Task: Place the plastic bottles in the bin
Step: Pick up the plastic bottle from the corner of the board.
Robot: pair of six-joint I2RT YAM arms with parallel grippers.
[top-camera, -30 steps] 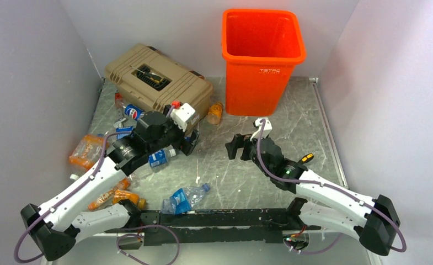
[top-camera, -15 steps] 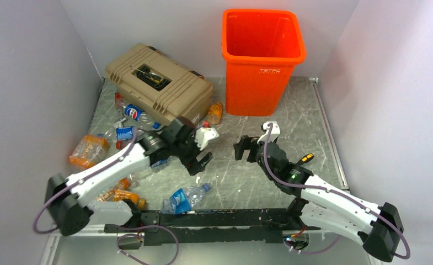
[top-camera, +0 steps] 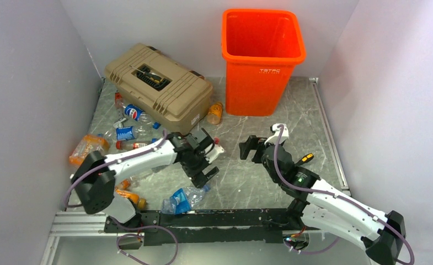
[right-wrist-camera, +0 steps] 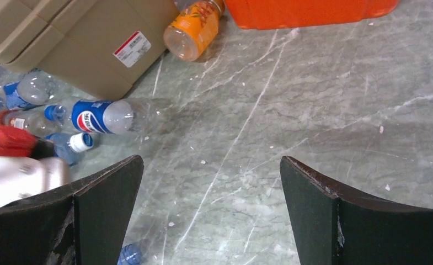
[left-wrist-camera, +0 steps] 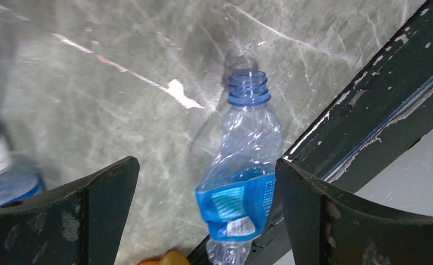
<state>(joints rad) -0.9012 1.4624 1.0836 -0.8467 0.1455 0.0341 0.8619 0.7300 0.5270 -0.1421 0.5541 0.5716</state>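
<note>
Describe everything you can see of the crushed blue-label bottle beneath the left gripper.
The crushed bottle is clear plastic, twisted and dented, with a bluish threaded neck, no cap, and a blue label round its lower half. It lies on its side on the grey table, base end by the black rail, neck pointing away. The open left gripper hangs above it, not touching.

tan toolbox [top-camera: 158,83]: lid shut, far left | grey marbled table [top-camera: 308,127]

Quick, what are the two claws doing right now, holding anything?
Left gripper: open, holding nothing, over a crushed blue-label bottle.
Right gripper: open, holding nothing.
</note>
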